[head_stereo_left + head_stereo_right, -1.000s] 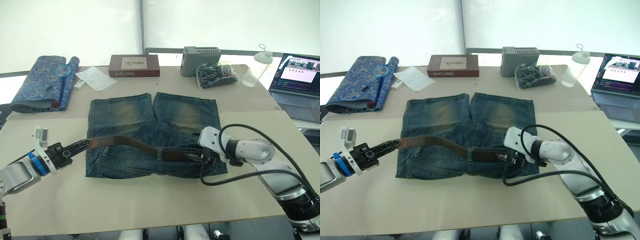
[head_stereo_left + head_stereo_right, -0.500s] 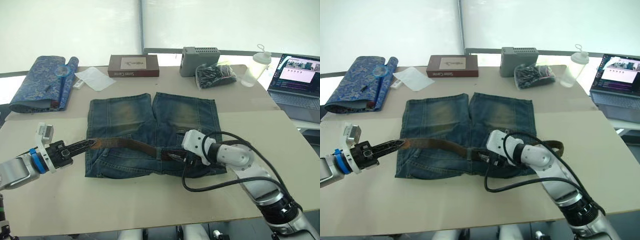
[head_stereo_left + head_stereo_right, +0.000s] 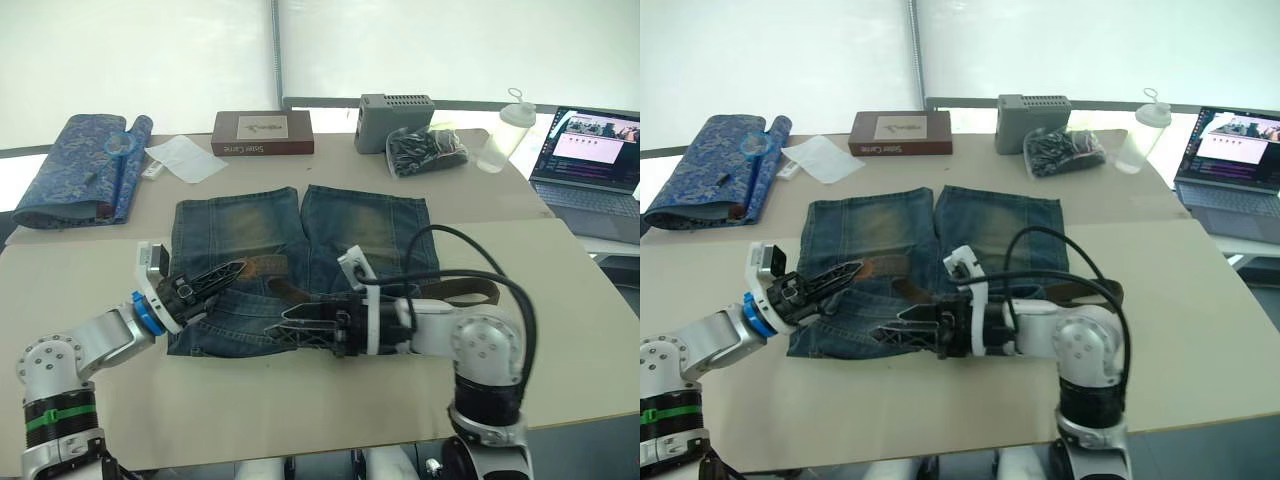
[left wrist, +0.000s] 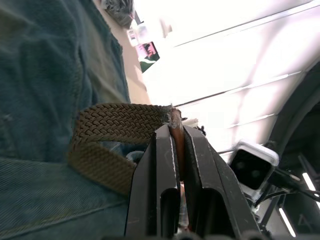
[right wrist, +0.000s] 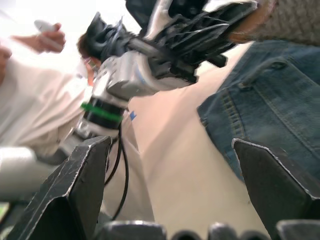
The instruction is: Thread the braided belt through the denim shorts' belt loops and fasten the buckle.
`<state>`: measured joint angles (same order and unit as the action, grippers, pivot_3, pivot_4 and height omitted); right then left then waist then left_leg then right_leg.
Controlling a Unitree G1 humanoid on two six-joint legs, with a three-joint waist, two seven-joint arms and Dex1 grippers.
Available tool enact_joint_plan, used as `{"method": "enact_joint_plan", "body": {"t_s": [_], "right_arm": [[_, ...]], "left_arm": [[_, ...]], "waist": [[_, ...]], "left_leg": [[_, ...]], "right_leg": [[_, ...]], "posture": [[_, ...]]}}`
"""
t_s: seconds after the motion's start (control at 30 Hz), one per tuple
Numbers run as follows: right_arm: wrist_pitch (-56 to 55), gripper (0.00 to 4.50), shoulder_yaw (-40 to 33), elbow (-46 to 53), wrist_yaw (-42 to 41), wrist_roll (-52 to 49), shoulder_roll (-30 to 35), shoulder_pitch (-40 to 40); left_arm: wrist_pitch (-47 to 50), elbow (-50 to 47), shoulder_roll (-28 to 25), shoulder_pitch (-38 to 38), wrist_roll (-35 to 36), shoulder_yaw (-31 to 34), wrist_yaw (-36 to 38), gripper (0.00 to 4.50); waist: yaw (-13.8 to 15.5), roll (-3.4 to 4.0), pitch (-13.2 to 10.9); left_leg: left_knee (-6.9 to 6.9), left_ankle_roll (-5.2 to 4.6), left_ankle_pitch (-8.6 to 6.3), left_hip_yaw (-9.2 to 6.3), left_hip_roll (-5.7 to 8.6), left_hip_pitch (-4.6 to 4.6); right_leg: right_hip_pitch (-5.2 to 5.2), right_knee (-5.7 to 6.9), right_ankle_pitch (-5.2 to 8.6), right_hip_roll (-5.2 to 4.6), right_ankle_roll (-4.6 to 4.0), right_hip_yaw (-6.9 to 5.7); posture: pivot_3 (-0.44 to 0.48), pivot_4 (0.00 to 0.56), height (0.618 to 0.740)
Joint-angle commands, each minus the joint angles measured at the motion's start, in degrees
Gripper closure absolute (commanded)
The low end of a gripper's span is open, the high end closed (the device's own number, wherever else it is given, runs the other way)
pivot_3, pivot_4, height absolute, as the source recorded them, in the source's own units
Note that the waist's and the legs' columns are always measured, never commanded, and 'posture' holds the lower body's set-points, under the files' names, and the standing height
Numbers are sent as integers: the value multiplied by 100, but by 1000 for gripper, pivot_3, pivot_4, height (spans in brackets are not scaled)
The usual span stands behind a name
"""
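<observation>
The braided belt [image 3: 262,266] lies across the denim shorts [image 3: 300,235], which are spread flat on the surface [image 3: 560,330] with the legs pointing away from the robot. One end of the belt is lifted over the left half of the shorts, pinched between the fingers of the left gripper [image 3: 228,270]; the left wrist view shows the strap's tip clamped tight between the two black fingers [image 4: 165,165], with the belt [image 4: 107,130] bending back in a loop over the denim. From there the strap runs rightward, and its far end [image 3: 470,290] trails past the right edge of the shorts onto the surface. The right gripper [image 3: 290,328] hovers low over the waistband near the middle, its fingers spread wide apart and holding nothing. Beyond the shorts sit a brown box [image 3: 262,132], a blue fabric roll [image 3: 75,165] and a laptop [image 3: 590,165].
</observation>
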<state>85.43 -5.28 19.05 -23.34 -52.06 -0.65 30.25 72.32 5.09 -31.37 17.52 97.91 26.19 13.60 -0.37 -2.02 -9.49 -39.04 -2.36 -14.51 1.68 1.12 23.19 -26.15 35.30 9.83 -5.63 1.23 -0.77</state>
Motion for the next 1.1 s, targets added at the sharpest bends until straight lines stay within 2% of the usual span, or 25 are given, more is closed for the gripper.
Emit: {"method": "enact_joint_plan", "body": {"t_s": [0.03,0.17,0.23,0.3,0.33,0.43,0.53,0.73,1.03,1.1], "right_arm": [[-219,203,-319,-252,473,37,-349,121],[-263,203,-410,-112,566,-11,-311,56],[-575,203,208,802,-168,143,923,-270],[-699,203,283,1530,-706,51,2076,-590],[-778,203,231,1695,-840,13,2429,-701],[-451,203,-991,1875,-966,-304,3692,-1124],[-345,203,-1386,1829,-897,15,4710,-1700],[-543,203,-1109,1328,-425,580,4796,-2114],[-969,203,-474,428,139,1248,3880,-1701],[-1005,726,-363,344,195,1340,3757,-1573]], "left_arm": [[-186,-353,-59,-104,632,-46,-247,4500],[-308,-511,-255,-347,801,-89,-352,4500],[-411,-498,-372,-420,817,-38,-390,4500],[-441,-541,-510,-509,717,-42,-340,4500],[-447,-575,-562,-550,673,-60,-301,4500],[-456,-708,-757,-760,482,-18,-78,4500],[-519,-752,-879,-862,416,35,39,4500],[-635,-809,-905,-809,365,-99,42,4500],[-753,-911,-833,-700,431,-271,-127,4500],[-789,-942,-837,-704,464,-255,-179,4500]], "waist": [[-33,0,0],[-34,1,0],[-8,4,-2],[56,5,-3],[56,5,-3],[47,5,-3],[48,4,-3],[55,3,-2],[99,-10,3],[95,-10,3]], "left_leg": [[0,0,0,0,0,0],[1,0,0,0,-1,-1],[-1,-1,0,-1,0,-1],[-2,-9,-3,-3,7,0],[-6,-17,-8,-1,8,-2],[-6,-20,-10,7,6,-5],[-7,-20,-10,11,-6,-11],[-3,-19,-11,12,-18,-58],[-7,-24,-13,11,-9,-59],[-7,-24,-13,11,-10,-65]], "right_leg": [[-1,0,0,2,0,1],[0,1,0,10,0,4],[2,-1,1,16,1,1],[11,-12,4,13,10,-5],[17,-19,7,13,17,-4],[23,-23,9,16,22,3],[32,-25,12,25,19,5],[89,-31,46,29,-1,6],[99,-37,35,21,25,7],[102,-36,35,22,25,8]], "posture": [[0,150,740],[0,150,740],[0,150,740],[0,150,740],[0,150,740],[0,150,740],[0,150,740],[0,150,740],[0,150,740],[0,150,740]]}}
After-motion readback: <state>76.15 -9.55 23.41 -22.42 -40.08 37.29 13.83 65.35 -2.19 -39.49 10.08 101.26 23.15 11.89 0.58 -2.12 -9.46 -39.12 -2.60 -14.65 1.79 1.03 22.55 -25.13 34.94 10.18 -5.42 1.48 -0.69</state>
